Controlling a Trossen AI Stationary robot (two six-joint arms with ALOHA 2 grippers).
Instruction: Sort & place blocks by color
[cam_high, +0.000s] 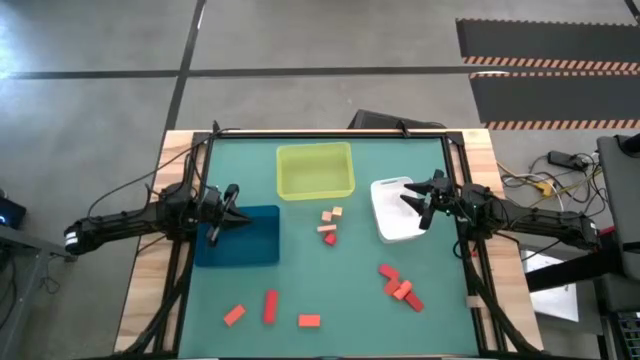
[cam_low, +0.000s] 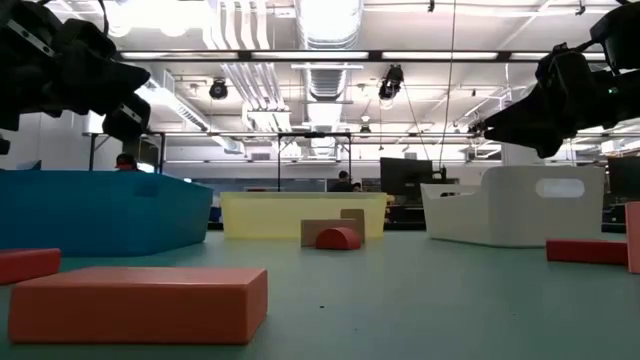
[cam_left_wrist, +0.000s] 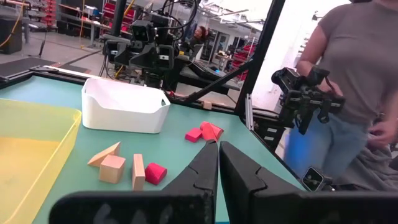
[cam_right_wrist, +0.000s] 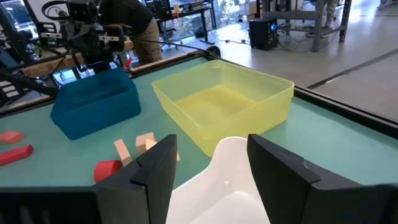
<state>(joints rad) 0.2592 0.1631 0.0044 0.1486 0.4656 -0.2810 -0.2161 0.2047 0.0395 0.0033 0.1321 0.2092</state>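
Several red, orange and tan blocks lie flat on the green table: a middle cluster (cam_high: 330, 226), a group at the near right (cam_high: 399, 286), and a row near the front edge (cam_high: 270, 307). My left gripper (cam_high: 238, 212) hangs shut above the blue tray (cam_high: 255, 245), its fingers (cam_left_wrist: 219, 155) closed on nothing. My right gripper (cam_high: 408, 197) hovers open above the white tray (cam_high: 395, 228), and between its fingers (cam_right_wrist: 211, 155) only that tray's rim (cam_right_wrist: 231, 163) shows. The yellow-green tray (cam_high: 315, 170) stands at the far middle.
All three trays stand on the far half of the table. Dark frame rails (cam_high: 190, 200) run along the left and right edges. In the left wrist view a person (cam_left_wrist: 354, 62) stands beyond the table. Bare green table (cam_high: 330, 280) lies between the block groups.
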